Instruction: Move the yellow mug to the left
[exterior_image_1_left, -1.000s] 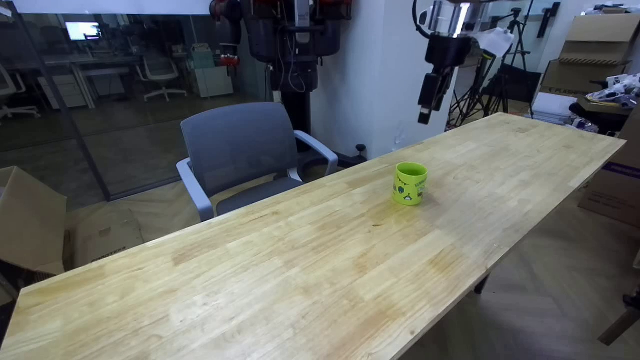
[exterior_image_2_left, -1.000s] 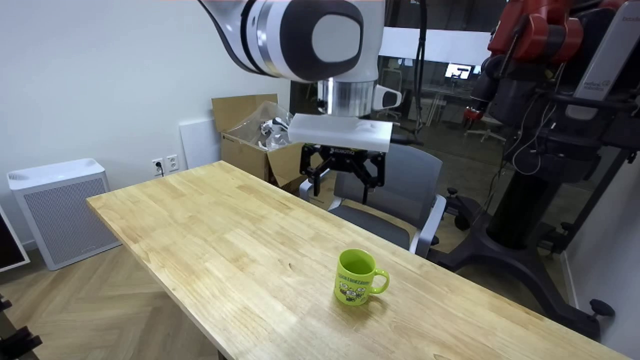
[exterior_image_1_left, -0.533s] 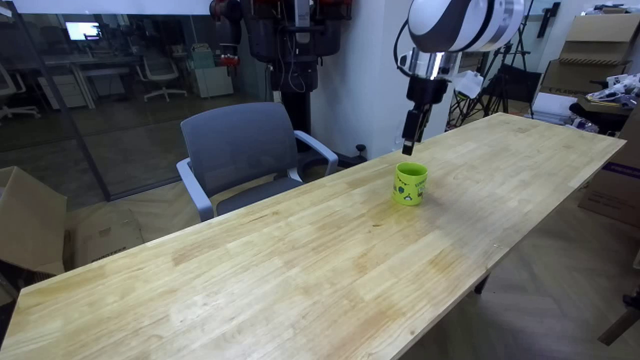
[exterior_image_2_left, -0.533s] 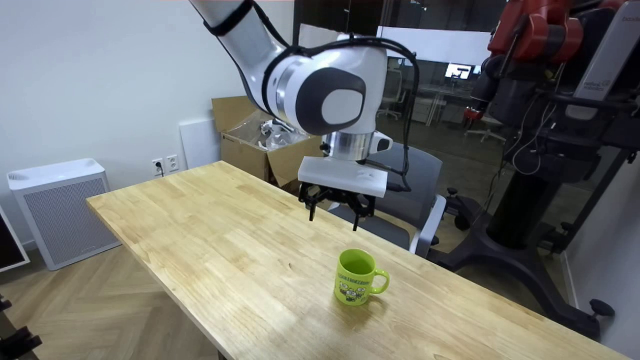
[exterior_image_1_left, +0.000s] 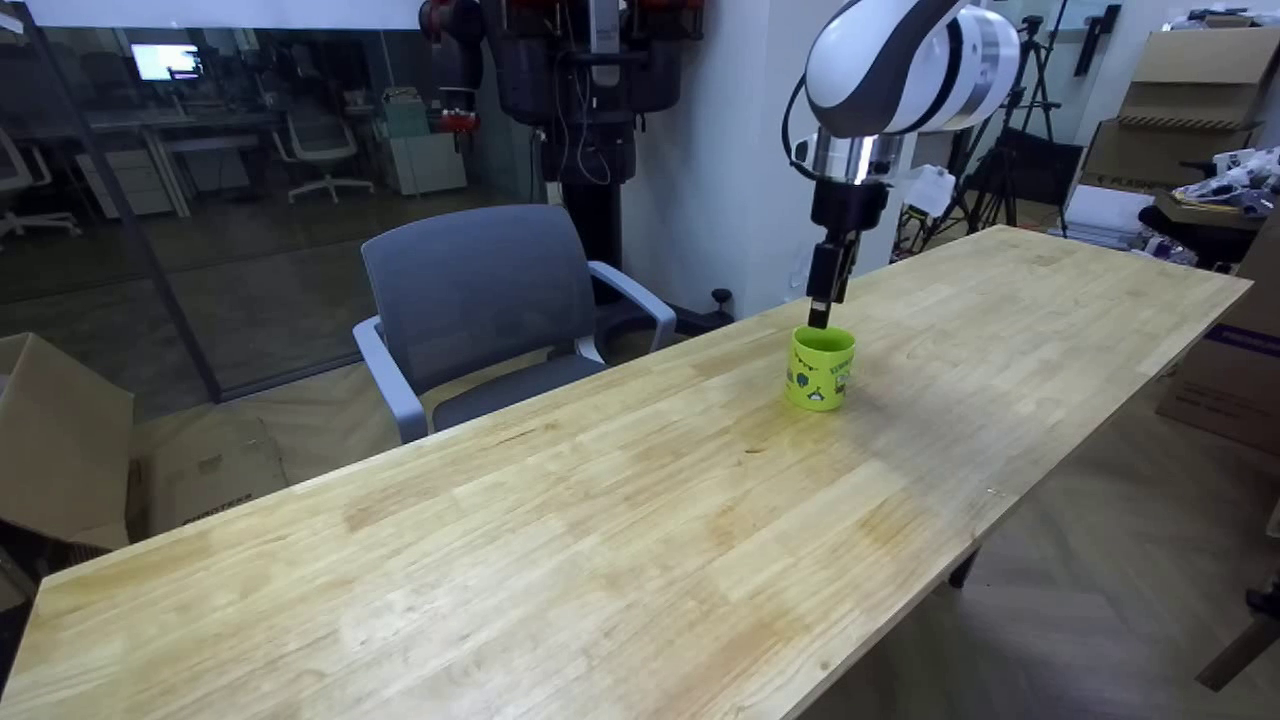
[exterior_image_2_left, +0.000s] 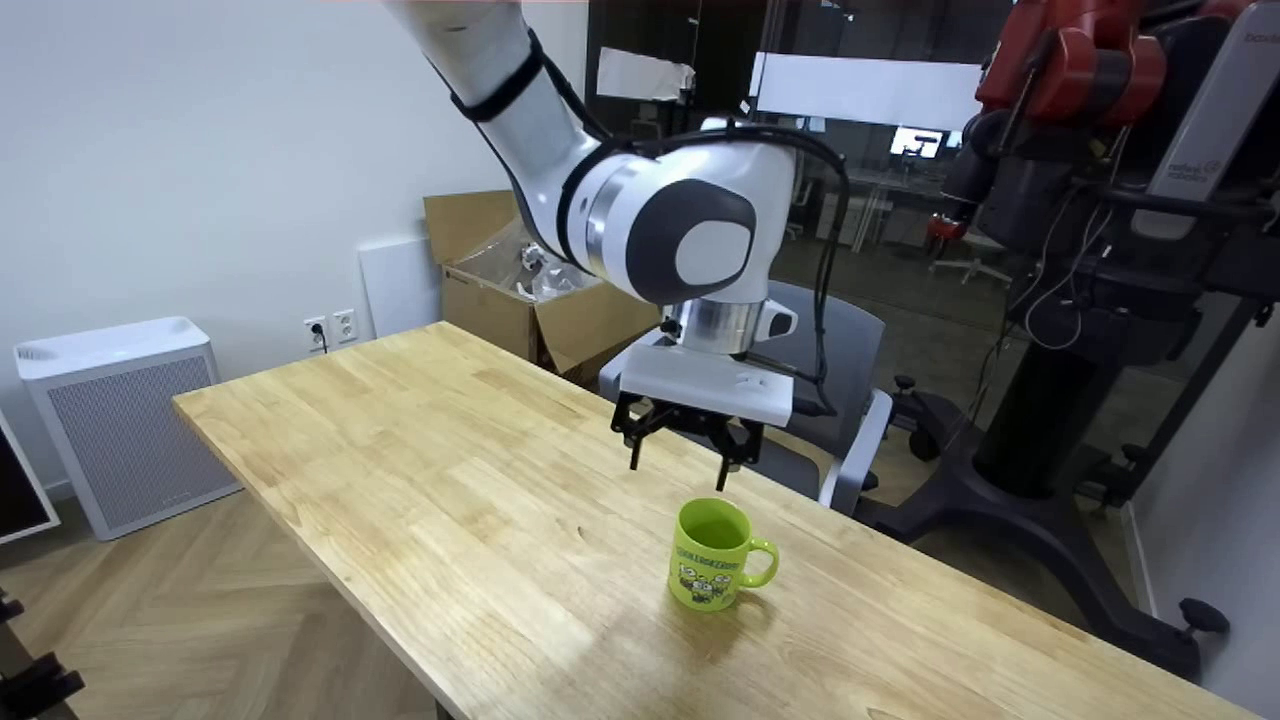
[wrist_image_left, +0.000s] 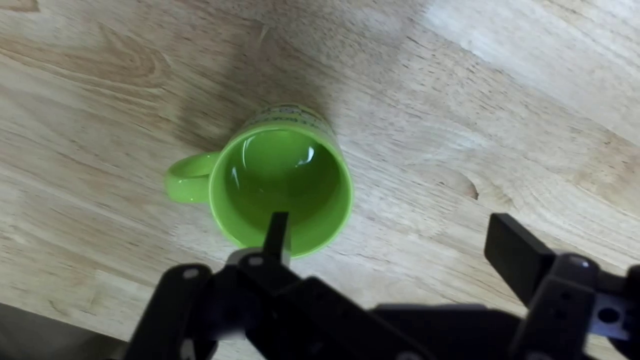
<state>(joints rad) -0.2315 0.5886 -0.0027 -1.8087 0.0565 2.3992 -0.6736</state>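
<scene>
The yellow mug (exterior_image_1_left: 820, 375) is lime green with printed figures. It stands upright on the wooden table (exterior_image_1_left: 560, 530). In an exterior view the mug (exterior_image_2_left: 708, 560) has its handle pointing right. My gripper (exterior_image_2_left: 677, 478) is open and empty, above the table and slightly above and behind the mug's rim. It also shows in an exterior view just over the mug (exterior_image_1_left: 819, 318). In the wrist view the mug (wrist_image_left: 280, 175) lies left of centre with its handle to the left. One finger of the gripper (wrist_image_left: 390, 217) overlaps the mug's near rim; the other is over bare wood at right.
A grey chair (exterior_image_1_left: 480, 290) stands against the table's long edge, behind the mug. A red and black robot (exterior_image_2_left: 1060, 250) stands beyond the chair. An open cardboard box (exterior_image_2_left: 500, 300) is beyond the table's far end. The table surface extends both ways from the mug.
The arm has come down and moved over the table toward the mug. The gripper is now much lower, near the rim. The mug has not moved and the fingers stay open.
</scene>
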